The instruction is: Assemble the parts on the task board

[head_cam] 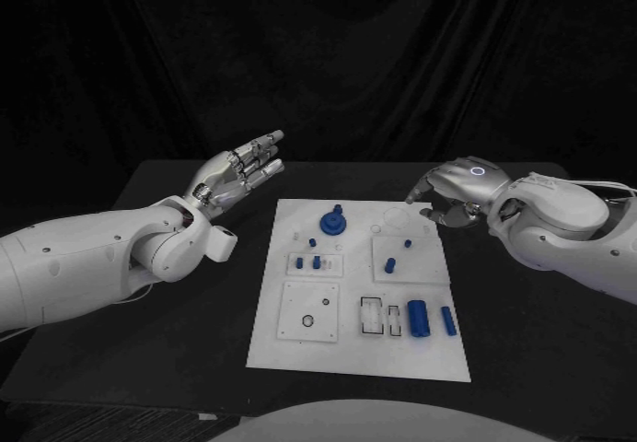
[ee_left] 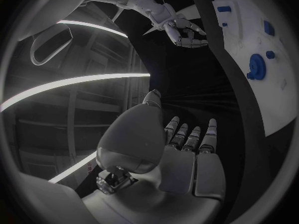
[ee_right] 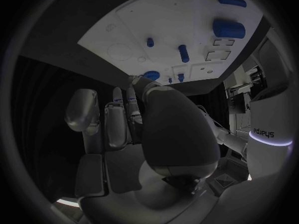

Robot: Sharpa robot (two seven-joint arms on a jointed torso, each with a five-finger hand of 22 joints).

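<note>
The white task board [head_cam: 358, 354] lies in the middle of the black table. On it I see a blue round piece with a peg [head_cam: 333, 222] near the far edge, several small blue pegs [head_cam: 390, 267] mid-board, and a thick blue cylinder [head_cam: 418, 318] beside a thinner one [head_cam: 449, 320] at the near right. My left hand [head_cam: 246, 170] is raised left of the board's far corner, fingers straight and apart, holding nothing. My right hand [head_cam: 445, 198] hovers over the board's far right corner, its fingers bent downward and loose, nothing visible in them.
Bare black table [head_cam: 159, 359] surrounds the board on every side. In the left wrist view the board [ee_left: 249, 30] curves past my flat left hand [ee_left: 181, 149], with the right hand [ee_left: 177, 27] beyond. The right wrist view shows the thick cylinder [ee_right: 228, 28].
</note>
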